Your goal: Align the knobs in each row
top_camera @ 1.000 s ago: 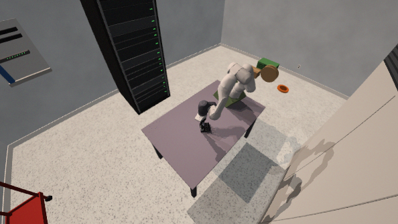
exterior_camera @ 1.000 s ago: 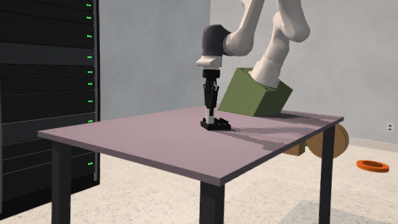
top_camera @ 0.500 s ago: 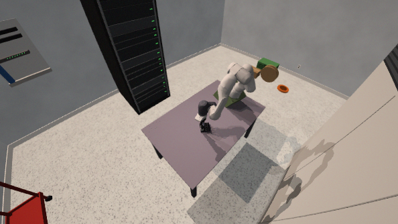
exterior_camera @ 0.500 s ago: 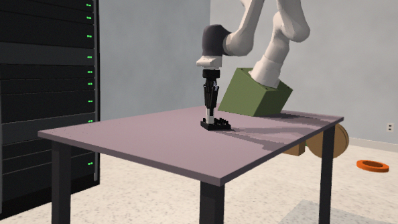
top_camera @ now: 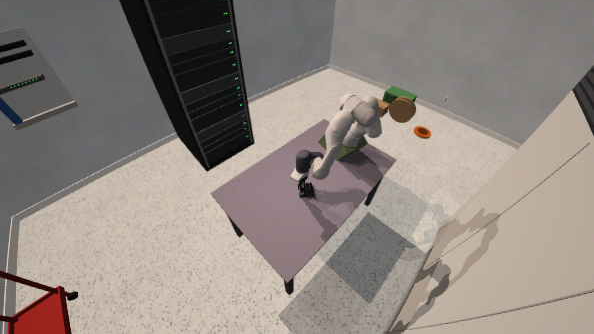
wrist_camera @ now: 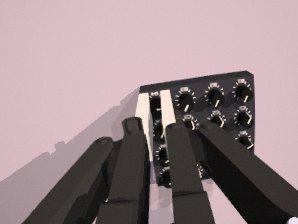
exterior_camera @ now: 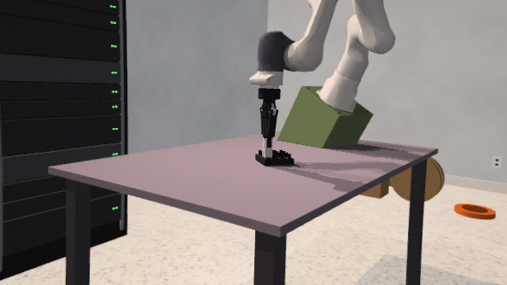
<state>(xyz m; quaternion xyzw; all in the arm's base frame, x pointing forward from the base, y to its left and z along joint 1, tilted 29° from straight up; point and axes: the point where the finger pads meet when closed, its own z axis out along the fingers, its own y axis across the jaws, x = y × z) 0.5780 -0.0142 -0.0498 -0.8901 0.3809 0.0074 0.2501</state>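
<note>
Fingers clenched on a corner knob (wrist_camera: 156, 104) of the knob box (wrist_camera: 229, 80); box flat on table (exterior_camera: 205, 181)

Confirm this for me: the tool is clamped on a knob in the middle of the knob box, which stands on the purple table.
Not the middle. The wrist view shows the tool clamped on a knob in the edge column of the knob box, nearest the bare purple table. The rest holds.

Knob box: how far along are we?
Done: cannot tell, since the knob lines are too small to read. In hand: the gripper is shut on a knob in the knob box's left column in the wrist view. Left: turning it, then checking every row. The box stands flat on the table.
</note>
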